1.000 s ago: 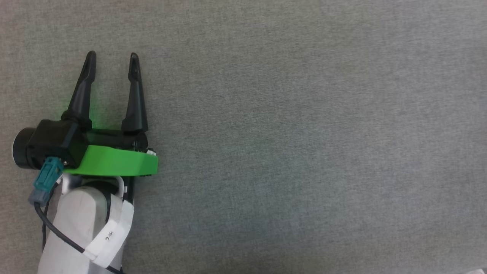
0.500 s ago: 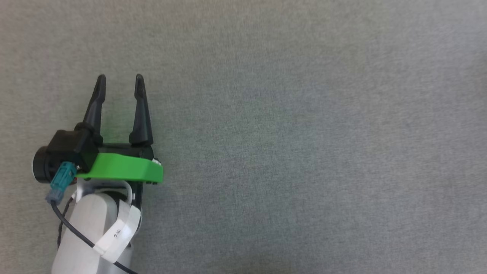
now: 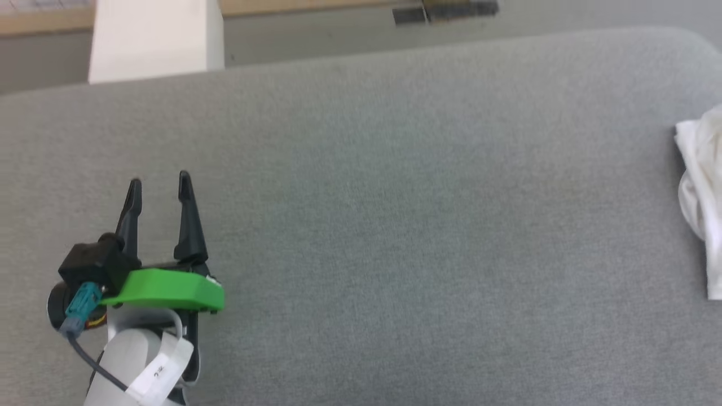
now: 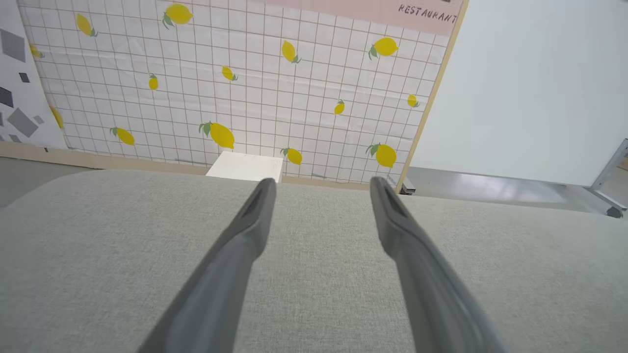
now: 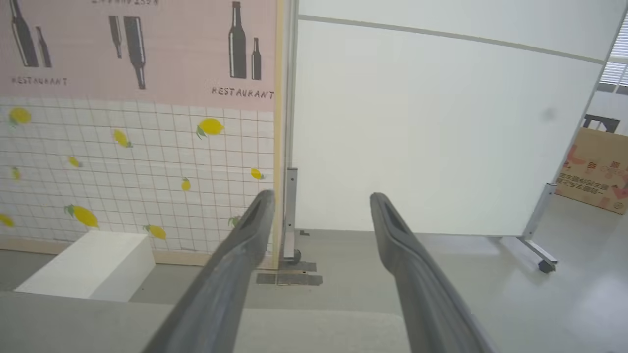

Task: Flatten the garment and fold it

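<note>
Box: white box [image 3: 152, 39] sits on the floor past the pad's far edge, right by the lemon wall. You see only plain top & side faces, so you can't tell what's in it.
Carton: brown cardboard box [image 5: 596, 169] w/ red print, on the floor at far right of the right wrist view. Its contents are hidden from you.
Shirt: white shirt [image 3: 702, 192] lies bunched up on the pad at the right edge of the head view, below the pad's rounded corner. It's partly cut by the frame.
L hand: your left gripper [image 3: 159, 180] is low left in the head view, over bare pad. Fingers are apart w/ nothing between them, and it's well apart from the shirt.
R hand: your right gripper [image 5: 322, 196] has its fingers spread wide w/ nothing between them. It points out past the pad's far edge toward the room.
Surface: grey fabric pad [image 3: 395, 225], flat, w/ a rounded corner at upper right.
Floor: grey floor [image 5: 564, 304], slightly glossy. A dark tape patch [image 5: 289, 278] lies at the foot of the wall post.
Walls: grid panel w/ yellow lemons [image 4: 245, 73]. Above it runs a pink band [image 5: 147, 49] w/ bottle shapes & "RESTAURANT". Beside that stands a plain white partition [image 5: 441, 137] on a wheeled foot [image 5: 539, 260].
</note>
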